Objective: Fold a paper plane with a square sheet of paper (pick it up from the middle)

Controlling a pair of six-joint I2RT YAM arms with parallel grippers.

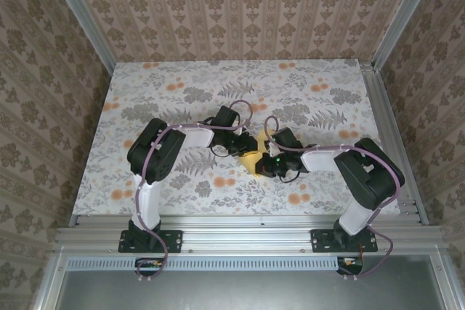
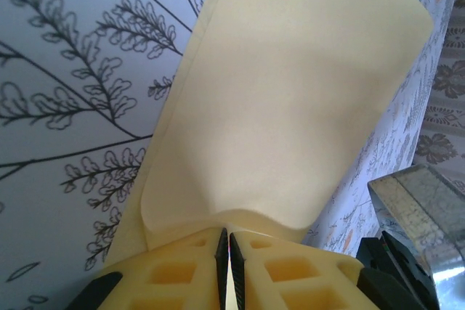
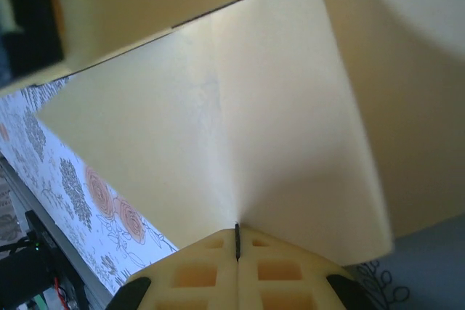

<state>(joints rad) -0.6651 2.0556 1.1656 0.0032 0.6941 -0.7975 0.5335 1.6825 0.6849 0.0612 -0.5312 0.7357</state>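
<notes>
The pale-yellow sheet of paper [image 1: 255, 160] is held up between both grippers over the middle of the table. In the left wrist view it [image 2: 290, 92] hangs doubled over, two layers showing along its left edge. My left gripper [image 2: 227, 234] [image 1: 247, 149] pinches its bulging near edge, the jaws part open. Seen from the right wrist, the sheet [image 3: 254, 128] carries a straight crease running up from my right gripper [image 3: 237, 227] [image 1: 266, 167], whose jaws are shut tight on the paper there. A left gripper finger [image 3: 145, 5] crosses the top left corner.
The flower-print cloth [image 1: 290, 85] covers the table under both arms. An aluminium rail [image 1: 247, 226] runs along the near edge, with frame posts and patterned walls [image 1: 247, 5] on three sides. A dark part of the right arm [image 2: 407, 259] sits close beside my left gripper.
</notes>
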